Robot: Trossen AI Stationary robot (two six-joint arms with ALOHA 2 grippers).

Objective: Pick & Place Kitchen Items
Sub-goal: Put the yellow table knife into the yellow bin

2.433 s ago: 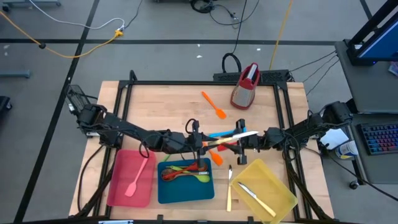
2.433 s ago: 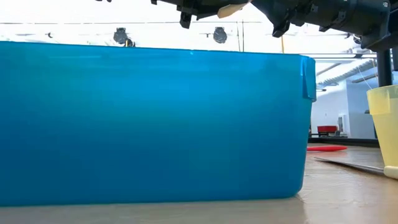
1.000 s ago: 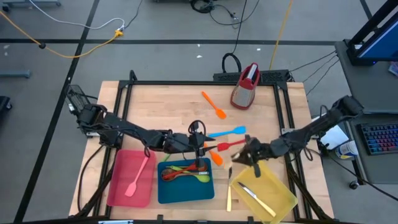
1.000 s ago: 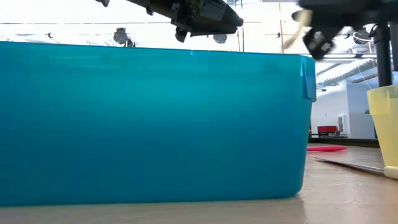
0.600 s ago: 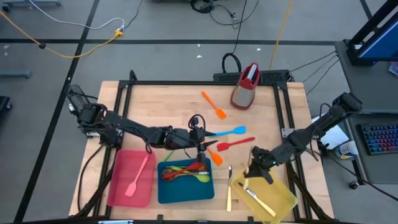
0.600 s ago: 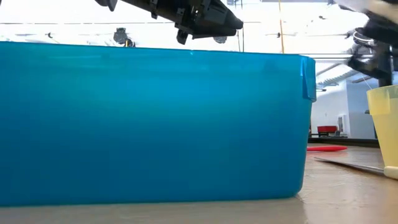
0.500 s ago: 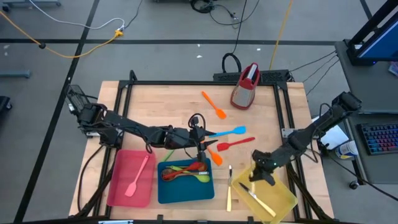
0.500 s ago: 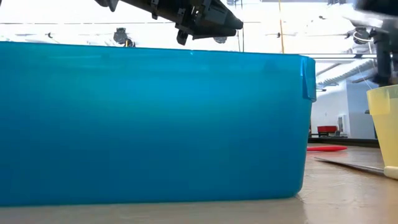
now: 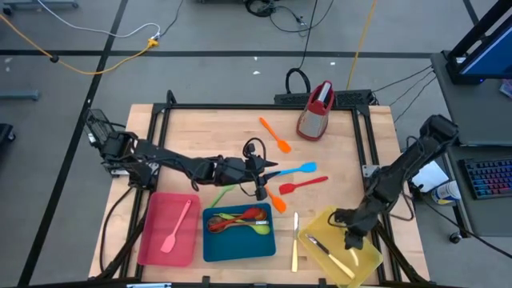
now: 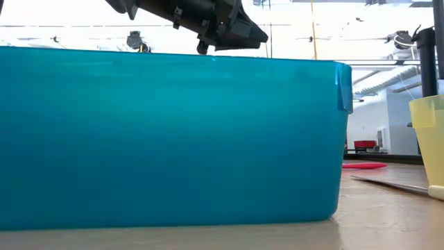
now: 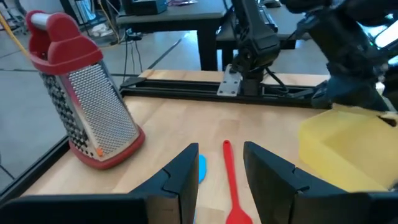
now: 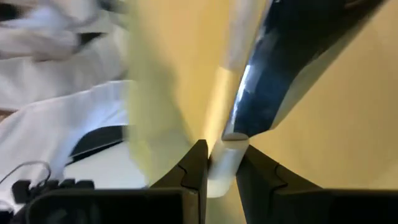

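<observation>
In the low view the blue tray hides nearly all the surface, the yellow tray is cut off, and the right wrist view is blurred.

Robotics lab, floor cables, desk keyboard, framed workbench
</observation>
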